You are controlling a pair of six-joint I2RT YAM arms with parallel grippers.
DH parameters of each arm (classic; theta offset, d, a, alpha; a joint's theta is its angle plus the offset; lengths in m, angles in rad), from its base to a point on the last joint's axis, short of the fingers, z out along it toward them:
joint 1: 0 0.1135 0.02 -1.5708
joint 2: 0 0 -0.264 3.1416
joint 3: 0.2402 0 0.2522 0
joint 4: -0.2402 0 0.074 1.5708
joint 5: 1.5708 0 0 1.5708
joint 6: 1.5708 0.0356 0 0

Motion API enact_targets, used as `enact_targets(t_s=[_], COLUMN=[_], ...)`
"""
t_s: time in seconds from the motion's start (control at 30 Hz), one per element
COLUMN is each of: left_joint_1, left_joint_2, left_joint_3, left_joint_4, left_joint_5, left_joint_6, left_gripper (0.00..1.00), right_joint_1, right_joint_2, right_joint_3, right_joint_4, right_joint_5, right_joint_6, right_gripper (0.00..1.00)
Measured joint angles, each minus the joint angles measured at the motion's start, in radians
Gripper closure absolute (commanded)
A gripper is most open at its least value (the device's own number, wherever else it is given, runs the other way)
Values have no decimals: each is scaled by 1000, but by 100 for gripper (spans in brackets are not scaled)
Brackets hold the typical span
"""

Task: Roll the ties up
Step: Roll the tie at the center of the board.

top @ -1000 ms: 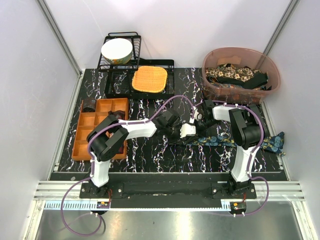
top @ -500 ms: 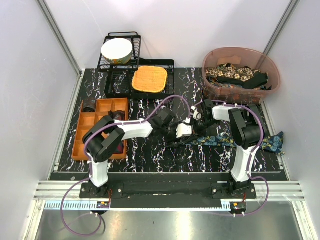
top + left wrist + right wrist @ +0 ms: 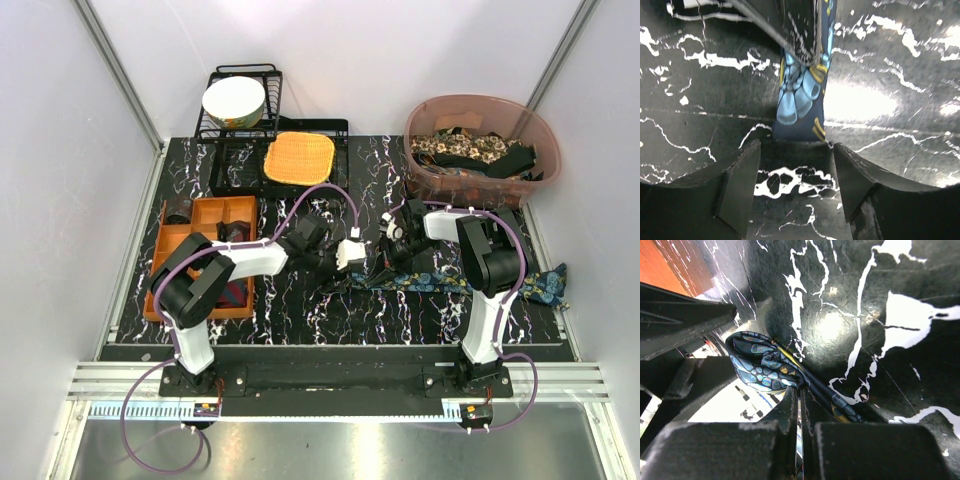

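Note:
The dark blue tie with teal-yellow print (image 3: 450, 283) lies across the table from the middle to the right edge. My right gripper (image 3: 392, 255) is shut on a bunched fold of it (image 3: 765, 370) near its left part, fingertips down at the table (image 3: 801, 390). My left gripper (image 3: 358, 265) is open and empty, its fingers (image 3: 742, 175) low over the table. The tie's end (image 3: 800, 105) lies flat just ahead of the open jaws (image 3: 796, 165), not between them. Other ties lie heaped in the brown bin (image 3: 480, 150).
An orange compartment tray (image 3: 200, 255) stands at the left under the left arm. A black dish rack with a white bowl (image 3: 233, 100) and the orange woven mat (image 3: 298, 158) stand at the back. The bin's rim (image 3: 420, 175) is just behind the right gripper.
My left gripper has drawn back to the left, away from the right gripper and the tie. The right gripper has stayed put, still pinching the tie.

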Motion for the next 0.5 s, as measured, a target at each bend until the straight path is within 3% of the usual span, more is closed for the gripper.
enact_targets(t_s=[0.2,0.33,0.5], left_joint_1=[-2,-2,-5], left_joint_2=[18,26,26], left_joint_3=[19,37,57], left_joint_4=[28,26,25], left_joint_5=[19,43,76], left_joint_6=[-27,-36,-45], left_gripper=[47,60,67], right_joint_1=[0,0,0], right_joint_2=[3,4,10], right_joint_3=[3,4,9], right_joint_4=[-2,-3,-9], right_joint_5=[-2,-2,-3], right_joint_6=[1,4,10], right_gripper=[100,100,100])
